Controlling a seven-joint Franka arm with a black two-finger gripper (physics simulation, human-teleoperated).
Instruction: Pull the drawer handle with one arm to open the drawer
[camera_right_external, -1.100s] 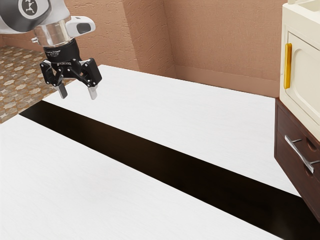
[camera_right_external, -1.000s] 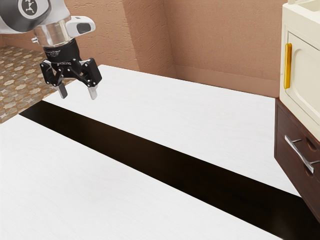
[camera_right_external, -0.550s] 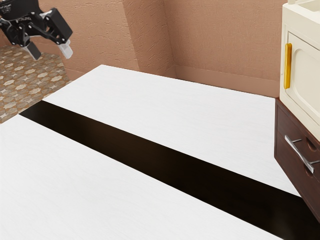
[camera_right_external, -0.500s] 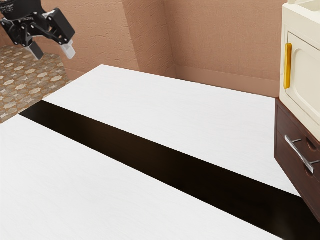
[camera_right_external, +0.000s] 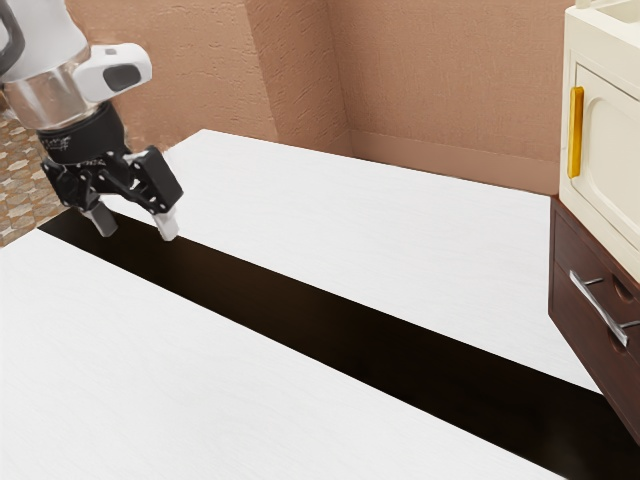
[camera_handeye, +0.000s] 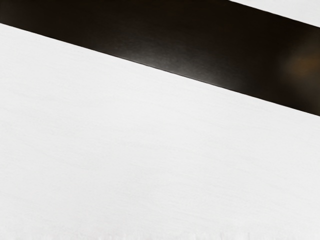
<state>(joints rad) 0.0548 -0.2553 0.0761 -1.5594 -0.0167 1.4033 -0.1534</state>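
Tabletop (camera_right_external: 250, 380): white and faintly grained; most of both views is taken up by it.
Wall (camera_right_external: 440, 90): textured and reddish-tan; it is seen behind the far edge of the tabletop.
Stripe (camera_right_external: 350, 325): dark brown, nearly black; the white is crossed diagonally by it in the exterior view. In the wrist view a pale sheen and a dim brownish glow are shown on it.
Cabinet (camera_right_external: 620, 140): cream, with a framed door; it is cut off by the exterior view's right edge.
Robot arm (camera_right_external: 50, 95): white and silver; it is reached in from the exterior view's upper left.
Tiled floor (camera_right_external: 20, 165): brown and patterned; a small part is shown at the exterior view's left.
Drawer front (camera_right_external: 570, 270): dark brown wood; it is set directly beneath the cream section.
Gripper (camera_right_external: 136, 228): black, slightly tilted; its two fingers are held apart with a gap between them. The stripe's end at the exterior view's left is partly covered by it.
Drawer handle (camera_right_external: 600, 308): a silver bar, mounted on the drawer front by thin posts, at the exterior view's right; it is placed well apart from the gripper.
Door handle (camera_right_external: 575, 133): yellow and upright; it is fixed to the cream door, above the drawer handle.
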